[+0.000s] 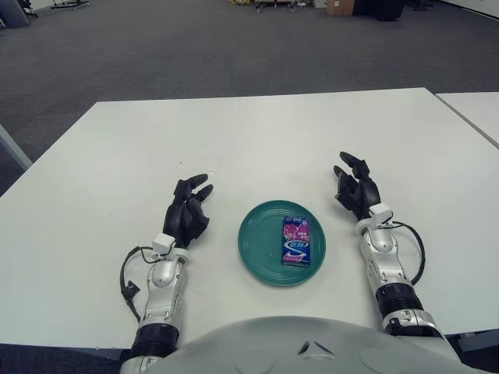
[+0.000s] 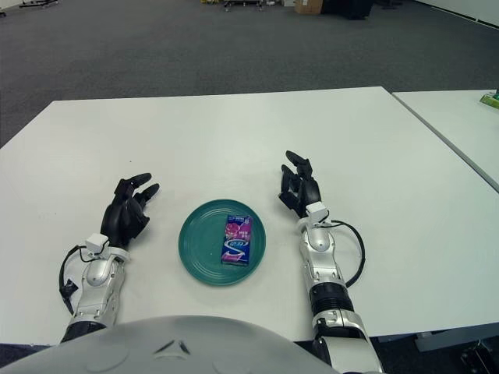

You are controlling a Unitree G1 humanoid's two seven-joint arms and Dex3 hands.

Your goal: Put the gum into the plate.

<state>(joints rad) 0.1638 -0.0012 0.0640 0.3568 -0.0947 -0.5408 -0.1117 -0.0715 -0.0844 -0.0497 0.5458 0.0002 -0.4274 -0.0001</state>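
Already the gum (image 1: pixel 296 241) lies inside the plate (image 1: pixel 257 249); left hand (image 1: pixel 187 214) at nine o'clock, right hand (image 1: pixel 356 189) at two o'clock, fingers relaxed, empty. I judge nothing remains but to hold clear.

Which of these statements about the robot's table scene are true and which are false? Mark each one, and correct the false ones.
1. The gum pack lies inside the green plate. True.
2. The right robot hand is gripping the gum pack. False: it is beside the plate's right side, holding nothing.
3. The left robot hand shows to the left of the plate. True.
4. The plate sits on a white table. True.
5. The gum pack stands upright on its end. False: it lies flat.
6. The plate is red. False: it is green.
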